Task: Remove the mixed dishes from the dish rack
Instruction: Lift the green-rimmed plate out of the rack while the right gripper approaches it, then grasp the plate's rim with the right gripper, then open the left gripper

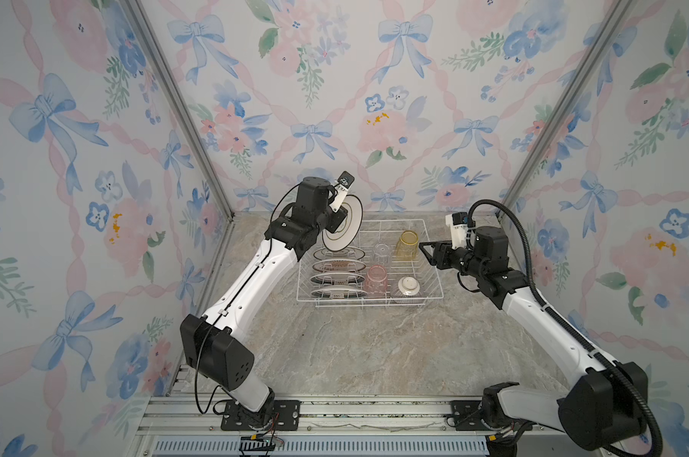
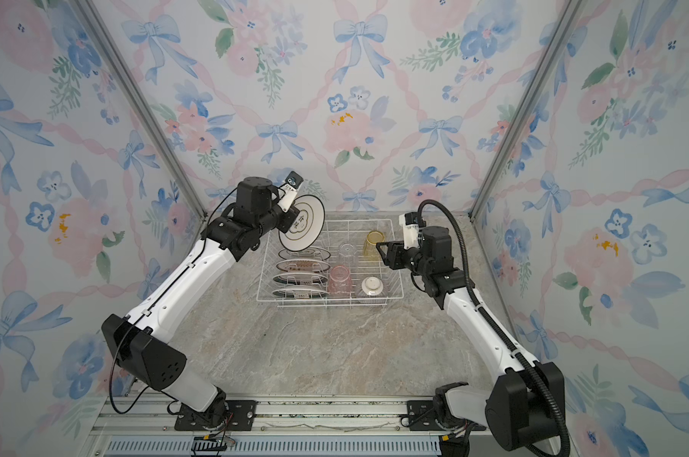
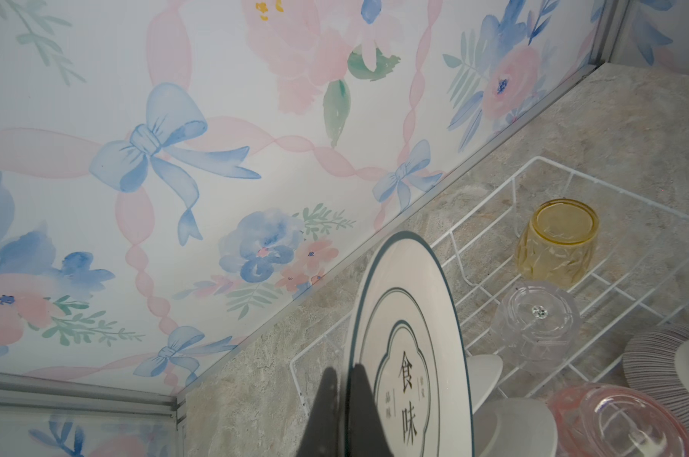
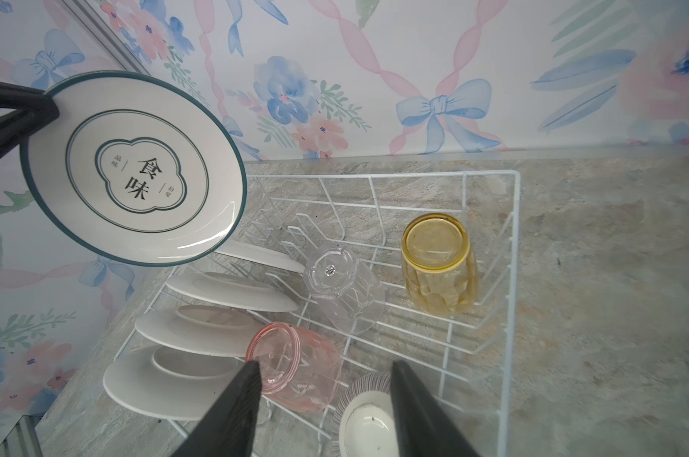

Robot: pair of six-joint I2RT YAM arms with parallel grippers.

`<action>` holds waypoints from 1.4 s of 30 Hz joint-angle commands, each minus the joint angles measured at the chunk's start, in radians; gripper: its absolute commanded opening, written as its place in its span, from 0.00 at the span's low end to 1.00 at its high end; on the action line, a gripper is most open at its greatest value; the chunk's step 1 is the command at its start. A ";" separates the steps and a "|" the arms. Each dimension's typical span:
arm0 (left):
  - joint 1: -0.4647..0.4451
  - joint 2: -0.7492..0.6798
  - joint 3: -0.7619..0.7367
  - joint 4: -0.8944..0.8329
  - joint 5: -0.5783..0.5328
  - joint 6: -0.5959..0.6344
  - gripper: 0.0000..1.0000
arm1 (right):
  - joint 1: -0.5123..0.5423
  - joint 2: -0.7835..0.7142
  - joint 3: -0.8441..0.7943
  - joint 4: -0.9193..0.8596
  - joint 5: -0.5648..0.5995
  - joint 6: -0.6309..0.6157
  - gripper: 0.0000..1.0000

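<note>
The white wire dish rack (image 1: 368, 301) stands at the back of the table. My left gripper (image 3: 345, 374) is shut on the rim of a white plate with a dark rim (image 1: 341, 229), holding it tilted in the air above the rack's far left corner. Several more plates (image 1: 339, 273) stand in the prongs on the left. A pink tumbler (image 4: 299, 368), a clear tumbler (image 4: 343, 289), a yellow tumbler (image 4: 438, 265) and a purple-striped bowl (image 4: 366, 419) sit upside down in the rack. My right gripper (image 4: 327, 366) hangs open above the rack's right side, holding nothing.
Bare marble-patterned tabletop (image 1: 354, 348) stretches from the rack to the front rail (image 1: 335, 411). Flowered walls close in the back and both sides, with metal corner posts (image 1: 200, 150). The rack's far side is near the back wall.
</note>
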 commanded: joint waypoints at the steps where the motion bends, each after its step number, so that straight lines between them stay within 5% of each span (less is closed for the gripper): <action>1: 0.003 -0.034 0.021 0.017 0.095 -0.070 0.00 | 0.011 0.025 -0.029 0.129 -0.135 0.088 0.55; 6: 0.006 -0.032 0.015 0.019 0.162 -0.116 0.00 | 0.017 0.109 -0.041 0.280 -0.266 0.206 0.50; 21: 0.017 -0.013 -0.119 0.023 0.187 -0.155 0.00 | 0.143 0.357 0.121 0.222 -0.256 0.186 0.49; 42: 0.075 0.039 -0.250 0.072 0.228 -0.180 0.00 | 0.154 0.547 0.177 0.350 -0.284 0.271 0.44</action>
